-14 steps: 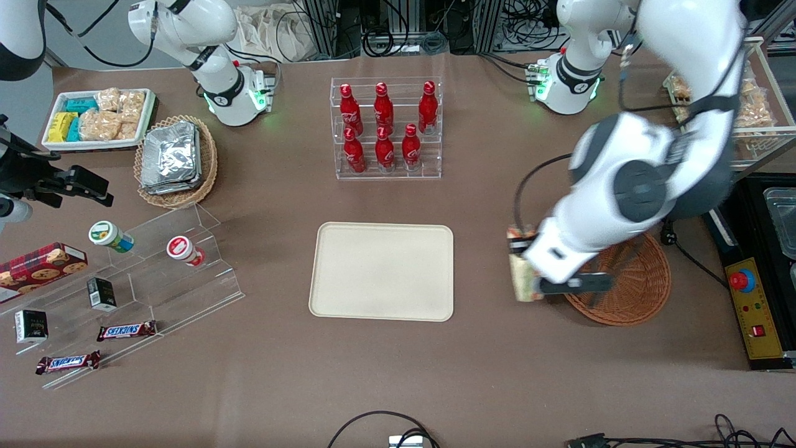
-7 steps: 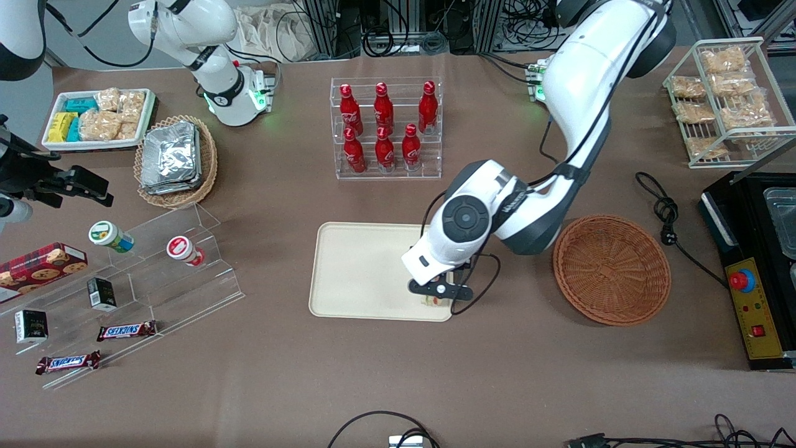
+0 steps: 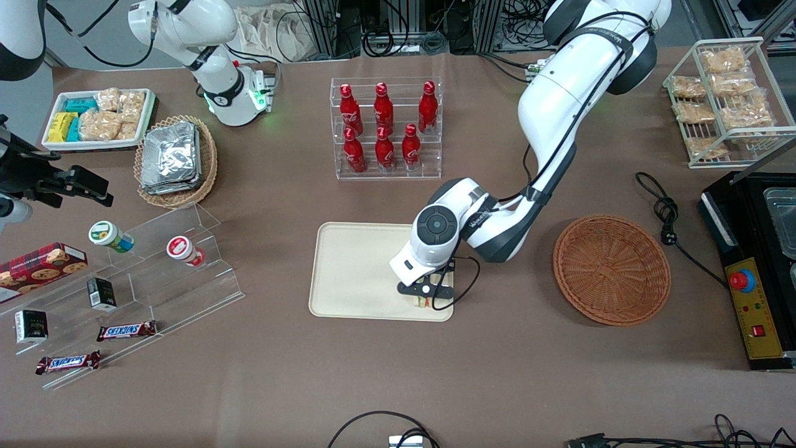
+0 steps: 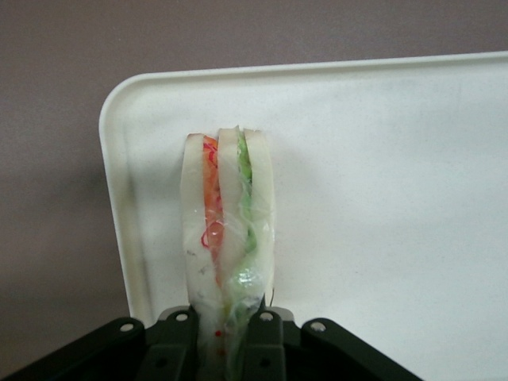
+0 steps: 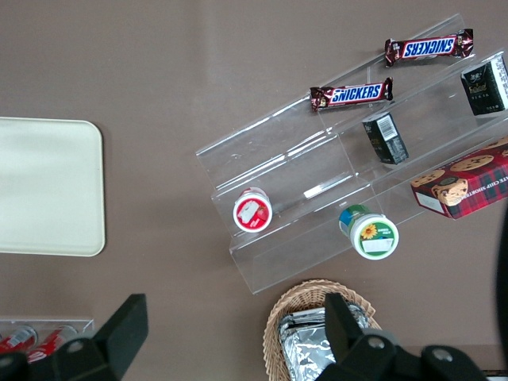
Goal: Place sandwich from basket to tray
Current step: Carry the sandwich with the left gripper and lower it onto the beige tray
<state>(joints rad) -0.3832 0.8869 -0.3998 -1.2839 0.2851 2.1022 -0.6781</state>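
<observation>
The front camera looks down on my whole bench (image 3: 261, 386) from high up. My wrist camera stares close past my tool (image 4: 230, 341) at the tray (image 4: 397, 198), shared by all views.

Red bottles (image 3: 384, 127): six, upright in a clear acrylic rack (image 3: 387, 168).
Tan wicker basket (image 3: 208, 163): holds silver foil packets (image 3: 169, 157), toward the parked arm's end.
Clear stepped acrylic stand (image 3: 186, 289): carries two Snickers bars (image 5: 351, 94).
Wire rack (image 3: 758, 152): holds beige snack packets (image 3: 721, 61).
</observation>
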